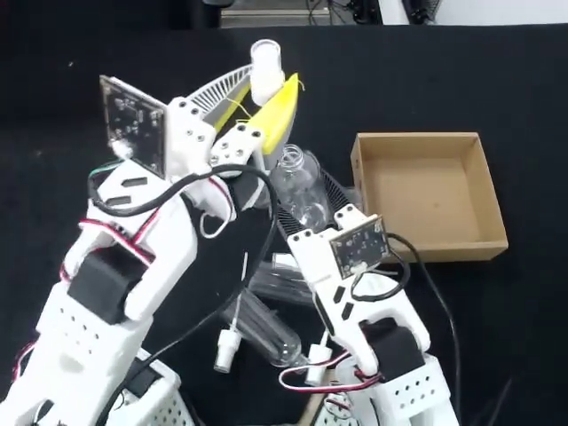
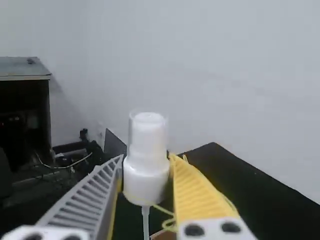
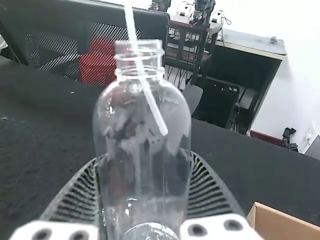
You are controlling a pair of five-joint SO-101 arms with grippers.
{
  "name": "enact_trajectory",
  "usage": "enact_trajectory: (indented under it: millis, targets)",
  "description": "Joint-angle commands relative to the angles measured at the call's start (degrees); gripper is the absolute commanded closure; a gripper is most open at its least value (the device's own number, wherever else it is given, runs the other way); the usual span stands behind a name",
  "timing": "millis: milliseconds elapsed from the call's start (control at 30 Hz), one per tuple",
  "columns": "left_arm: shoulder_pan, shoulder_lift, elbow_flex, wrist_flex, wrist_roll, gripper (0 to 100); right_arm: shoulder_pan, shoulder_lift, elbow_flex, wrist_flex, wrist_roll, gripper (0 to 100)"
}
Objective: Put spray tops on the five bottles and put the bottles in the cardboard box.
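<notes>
Up above the table [image 1: 497, 89], a white spray top [image 1: 264, 69] sits pinched in the left gripper [image 1: 269, 84], whose jaws are closed onto its collar from both sides. In the left wrist view the spray top [image 2: 146, 160] stands upright between a grey ribbed finger [image 2: 90, 200] and a yellow ribbed finger [image 2: 197, 195], both pressed against the collar, with the thin dip tube [image 2: 145, 225] hanging straight down below it. Just below and beside it, the right gripper [image 1: 302, 202] clasps a clear bottle [image 1: 297, 182], its black ribbed jaws closed around the bottle's body. The right wrist view shows that bottle [image 3: 142, 145] upright in the right gripper [image 3: 143, 167], neck open, and the dip tube [image 3: 145, 85] slanting in through the mouth and reaching down into the upper half of the bottle. The top itself is well above the neck and not seated on it. To the side of the held bottle lies the cardboard box [image 1: 426, 191], open-topped, flat on the table and near the right gripper without touching it; a corner of the cardboard box [image 3: 285, 225] shows in the right wrist view. Nearer the arm bases, loose bottles [image 1: 266, 324] lie on their sides on the table between the two arms, and two loose spray tops [image 1: 226, 348] lie beside them.
</notes>
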Motion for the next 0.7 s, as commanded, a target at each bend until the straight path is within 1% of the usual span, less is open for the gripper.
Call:
enact_trajectory:
  millis: [0,133,200,267,433,667]
  targets:
    - [2.59,0.44,-7.34,6.07,-0.62,91,1.14,-0.92,-0.75,-1.32,0.26,98.8]
    - [7.08,0.53,-10.15,13.1,-6.24,81,1.14,-1.01,-0.75,-1.32,0.26,98.8]
    - [8.66,0.53,-10.59,14.24,-7.74,80,1.14,-1.01,-0.75,-1.32,0.26,98.8]
    - [8.66,0.53,-10.42,14.07,-7.82,80,1.14,-1.01,-0.75,-1.32,0.26,98.8]
    - [5.14,0.44,-10.86,13.98,-7.82,80,1.14,-1.01,-0.75,-1.23,0.26,98.8]
    - [-4.09,0.35,-11.03,9.93,-7.74,80,1.23,-1.01,-0.75,-1.23,0.26,98.8]
